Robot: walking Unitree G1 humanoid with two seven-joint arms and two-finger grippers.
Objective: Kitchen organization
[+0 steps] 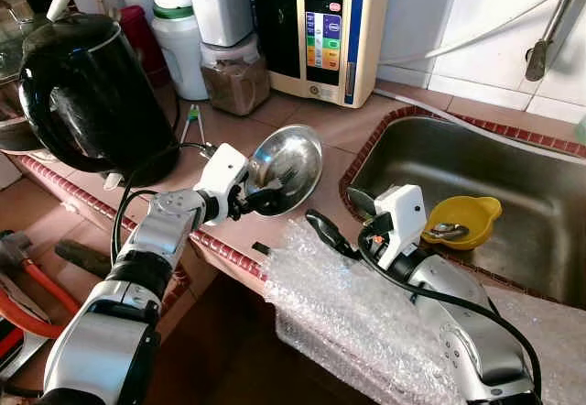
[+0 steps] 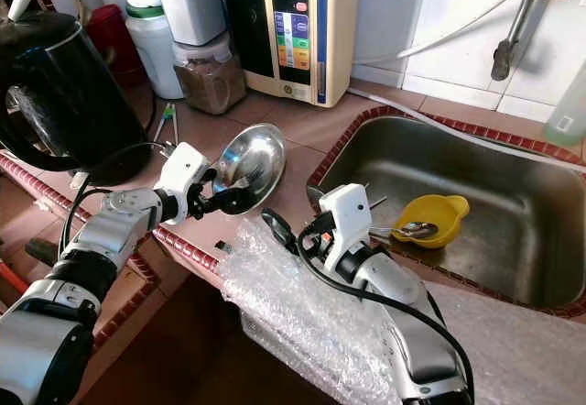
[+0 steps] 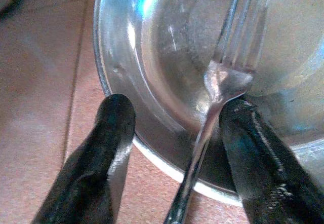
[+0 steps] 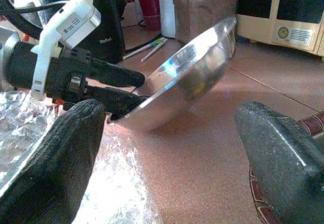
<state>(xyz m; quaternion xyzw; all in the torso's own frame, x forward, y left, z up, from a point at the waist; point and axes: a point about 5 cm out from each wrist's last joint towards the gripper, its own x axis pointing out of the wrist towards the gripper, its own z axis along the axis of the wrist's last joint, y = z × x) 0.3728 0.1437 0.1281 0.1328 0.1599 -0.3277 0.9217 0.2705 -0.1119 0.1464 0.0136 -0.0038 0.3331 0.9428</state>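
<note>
On the counter beside the kettle (image 1: 87,93), your left gripper (image 1: 265,196) is open at the near rim of the steel bowl (image 1: 286,167) — bowl tilted up, fork (image 3: 217,97) inside. Your right gripper (image 1: 339,222) hovers spread wide over bubble wrap (image 1: 357,313), left of the sink (image 1: 549,213) — holding nothing.

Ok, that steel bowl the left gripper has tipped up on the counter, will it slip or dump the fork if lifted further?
Likely slippery: the steel bowl is polished and the left gripper is open at its thin rim. It looks light and rigid. The loose fork lying inside would probably slide out as it tilts.
</note>
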